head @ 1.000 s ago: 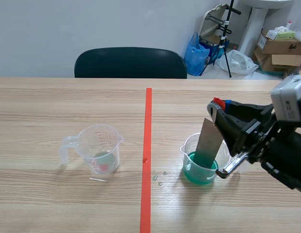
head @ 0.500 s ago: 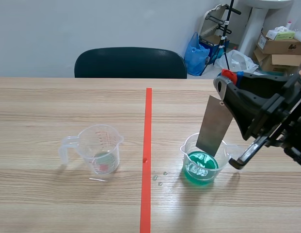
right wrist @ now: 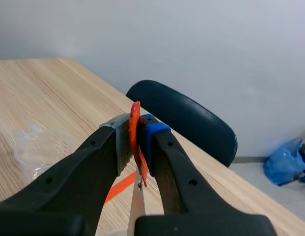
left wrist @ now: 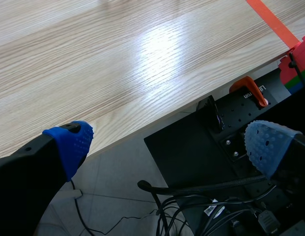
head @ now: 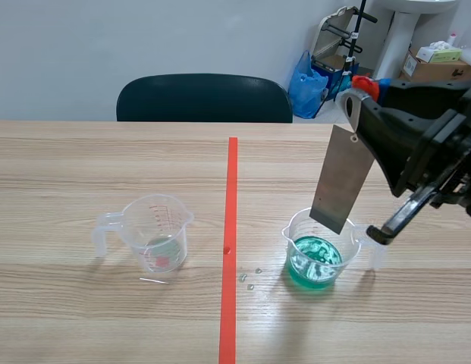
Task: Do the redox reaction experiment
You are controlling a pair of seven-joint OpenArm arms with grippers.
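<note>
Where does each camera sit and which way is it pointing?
Scene view: between the arms, facing across the table to a black chair; the right gripper holds a metal plate over a measuring cup of green liquid.
Left wrist view: off the table's near edge, looking down at cables; the left gripper is open.
Right wrist view: looking along its shut fingers toward the chair.
Shared: scene and right wrist views both show the plate and chair.

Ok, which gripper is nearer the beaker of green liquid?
Right. The right gripper holds a metal strip just above the beaker. The left gripper is open off the table's edge, over the floor, with the beaker out of its view.
</note>
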